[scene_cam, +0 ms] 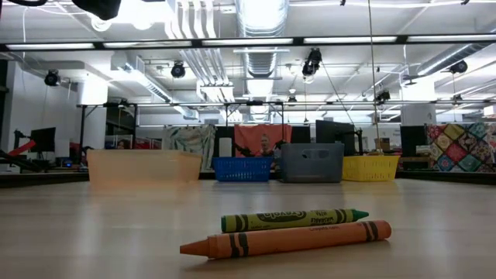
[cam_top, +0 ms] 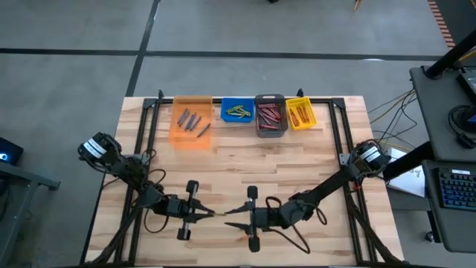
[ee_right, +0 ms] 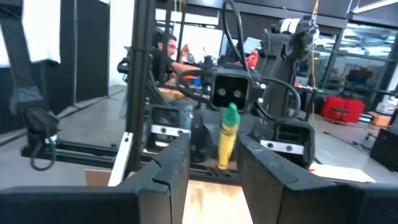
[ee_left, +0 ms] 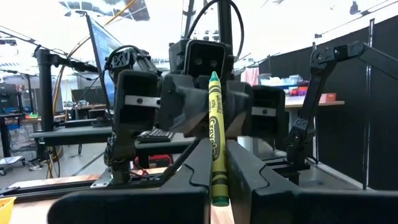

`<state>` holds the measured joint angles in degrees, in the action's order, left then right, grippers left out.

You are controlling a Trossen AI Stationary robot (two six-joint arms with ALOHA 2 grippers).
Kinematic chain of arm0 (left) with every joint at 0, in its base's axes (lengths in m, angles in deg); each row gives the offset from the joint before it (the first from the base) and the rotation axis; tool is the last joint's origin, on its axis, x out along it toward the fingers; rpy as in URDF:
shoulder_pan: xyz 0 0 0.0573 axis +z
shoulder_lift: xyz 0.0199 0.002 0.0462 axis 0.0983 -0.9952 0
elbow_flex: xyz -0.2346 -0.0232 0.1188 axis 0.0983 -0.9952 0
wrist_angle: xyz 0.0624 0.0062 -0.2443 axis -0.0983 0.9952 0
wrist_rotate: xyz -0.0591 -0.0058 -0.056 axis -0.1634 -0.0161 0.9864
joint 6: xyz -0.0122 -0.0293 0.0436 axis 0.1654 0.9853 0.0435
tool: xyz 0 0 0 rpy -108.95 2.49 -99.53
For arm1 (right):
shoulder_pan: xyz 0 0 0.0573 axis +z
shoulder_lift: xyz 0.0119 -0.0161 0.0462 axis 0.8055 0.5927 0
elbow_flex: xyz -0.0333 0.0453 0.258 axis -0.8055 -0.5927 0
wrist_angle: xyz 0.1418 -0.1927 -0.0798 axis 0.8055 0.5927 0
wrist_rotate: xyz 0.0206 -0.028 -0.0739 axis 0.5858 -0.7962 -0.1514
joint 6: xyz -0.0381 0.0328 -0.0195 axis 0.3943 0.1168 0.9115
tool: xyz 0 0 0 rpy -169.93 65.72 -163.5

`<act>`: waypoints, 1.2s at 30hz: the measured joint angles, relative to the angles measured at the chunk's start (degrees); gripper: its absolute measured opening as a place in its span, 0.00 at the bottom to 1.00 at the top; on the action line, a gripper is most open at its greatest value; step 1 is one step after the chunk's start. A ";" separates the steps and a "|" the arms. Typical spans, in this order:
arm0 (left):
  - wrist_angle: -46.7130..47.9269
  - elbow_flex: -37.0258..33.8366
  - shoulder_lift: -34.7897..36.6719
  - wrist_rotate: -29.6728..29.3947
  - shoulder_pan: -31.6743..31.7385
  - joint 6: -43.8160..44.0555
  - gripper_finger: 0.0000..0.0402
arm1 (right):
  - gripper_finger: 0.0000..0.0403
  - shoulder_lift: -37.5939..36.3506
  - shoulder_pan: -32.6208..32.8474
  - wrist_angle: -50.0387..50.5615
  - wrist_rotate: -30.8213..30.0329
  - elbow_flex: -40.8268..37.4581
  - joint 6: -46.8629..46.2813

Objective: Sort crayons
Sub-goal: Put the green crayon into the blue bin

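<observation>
My left gripper [cam_top: 204, 214] hangs over the table's near middle, shut on a green-yellow crayon [ee_left: 216, 134] that points toward my right gripper [cam_top: 232, 218]. The right gripper faces it, open, its fingers [ee_right: 168, 167] on either side of the crayon's tip [ee_right: 230, 115] without touching it. Two more crayons, a green one [scene_cam: 294, 219] and an orange one [scene_cam: 287, 239], lie flat on the tabletop close to the low camera. My left gripper pinches the crayon's lower half [ee_left: 218, 177] between its two fingers, which lie along the crayon. The fingers come about level from the table's left side. The crayon juts out past the fingertips, its pointed end [ee_left: 213, 78] raised a little, clear of the table.
Along the far edge stand an orange bin [cam_top: 192, 138] with blue crayons, a blue bin [cam_top: 225, 112] with green-yellow ones, a grey bin [cam_top: 271, 134] with red ones and a yellow bin [cam_top: 300, 125] with orange ones. Bare wood lies between bins and grippers.
</observation>
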<state>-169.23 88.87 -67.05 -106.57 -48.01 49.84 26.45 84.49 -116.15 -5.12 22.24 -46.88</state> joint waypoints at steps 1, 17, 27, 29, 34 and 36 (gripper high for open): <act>-0.04 0.12 0.00 0.00 0.00 -0.01 0.00 | 0.30 0.00 -0.15 0.05 0.02 0.13 0.03; 0.44 1.56 0.00 -5.07 0.17 0.86 0.00 | 0.30 0.00 -3.51 0.10 4.73 0.46 -3.42; 0.74 1.87 0.00 -7.65 0.22 -0.47 0.00 | 0.29 0.00 -5.38 -0.33 5.85 0.46 -3.11; 0.81 1.82 0.00 -7.89 0.22 -0.41 0.01 | 0.26 0.00 -5.41 -0.36 5.73 0.46 -3.07; 0.64 2.23 0.00 -10.00 0.15 -0.27 0.07 | 0.08 0.00 -5.55 -0.39 5.24 0.46 -2.92; 0.63 2.21 0.00 -10.69 0.23 -0.95 0.12 | 0.05 0.00 -5.71 -0.34 5.18 0.46 -2.91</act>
<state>-168.60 91.08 -67.05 -117.27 -47.78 48.89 26.45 78.78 -116.49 0.06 22.70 -49.79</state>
